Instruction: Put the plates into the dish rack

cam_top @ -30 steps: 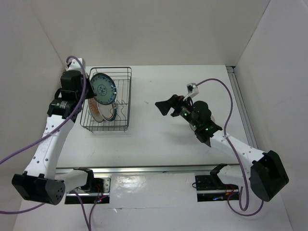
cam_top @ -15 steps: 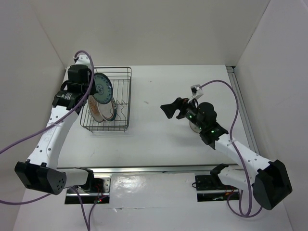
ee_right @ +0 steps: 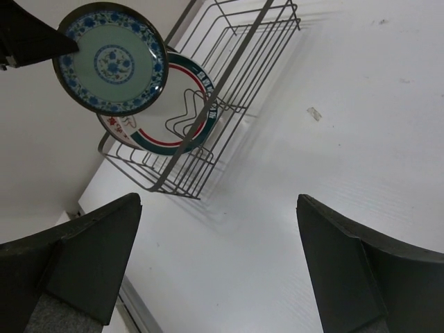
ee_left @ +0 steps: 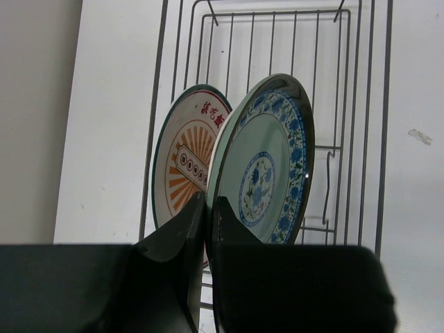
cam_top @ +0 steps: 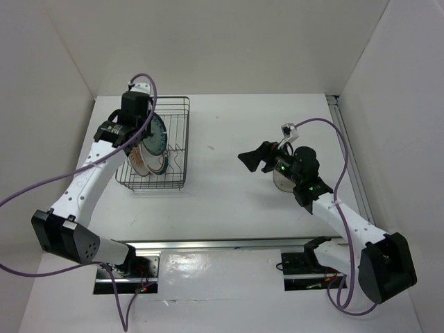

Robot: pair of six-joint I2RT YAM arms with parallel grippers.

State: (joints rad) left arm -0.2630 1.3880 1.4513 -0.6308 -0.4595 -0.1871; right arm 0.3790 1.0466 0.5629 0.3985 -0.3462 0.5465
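Overhead and both wrist views all share the dish rack (cam_top: 177, 129).

bright, even light; soft shadows

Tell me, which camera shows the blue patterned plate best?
The right wrist view: the blue plate faces it, whole and round. The left wrist view shows it close but slanted, its bottom hidden. The top view catches it partly hidden by the gripper.
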